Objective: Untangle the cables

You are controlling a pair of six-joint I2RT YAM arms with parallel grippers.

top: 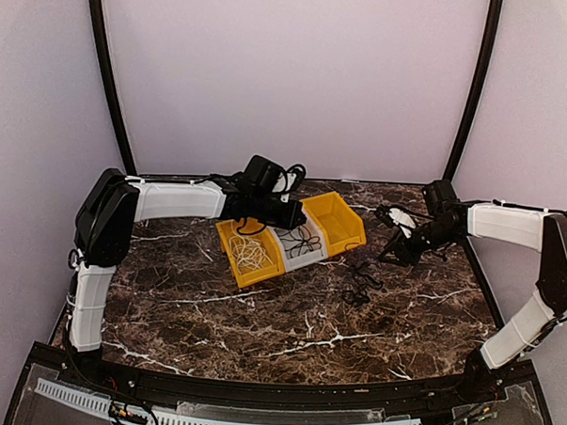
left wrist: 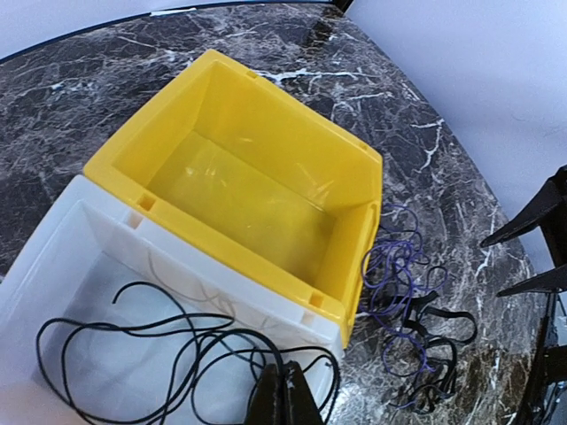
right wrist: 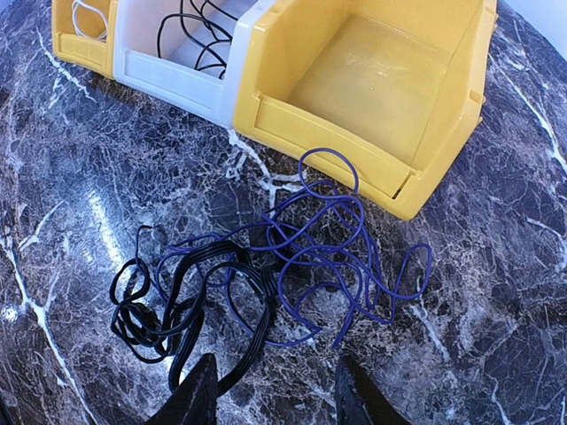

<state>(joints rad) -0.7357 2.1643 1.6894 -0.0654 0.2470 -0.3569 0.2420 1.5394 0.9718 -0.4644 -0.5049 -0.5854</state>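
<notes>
Now the left gripper (left wrist: 283,400) sits shut over the black cable (left wrist: 190,341) in the white bin (left wrist: 62,257). Half open and empty, the right gripper (right wrist: 275,390) hovers above the purple-and-black tangle (right wrist: 266,257) just right of the rightmost yellow bin (right wrist: 372,168).

Table top (top: 260,315) logged as polished dark-brown marble look with white veins, glossy, throwing soft glare. Right yellow bin (left wrist: 283,133) and left yellow bin (top: 262,277) noted as smooth moulded plastic, shiny inside. Middle white bin (left wrist: 44,257): milky plastic, duller sheen. Purple cord (right wrist: 301,239) on the table: thin, smooth sheath, slight gloss. Black flat cable (right wrist: 177,301) beside it: ribbed, semi-gloss. Black cord (left wrist: 177,332) and white cord (top: 249,253) in the bins: smooth sheaths. Arm shells (top: 176,200): matt white plastic.
</notes>
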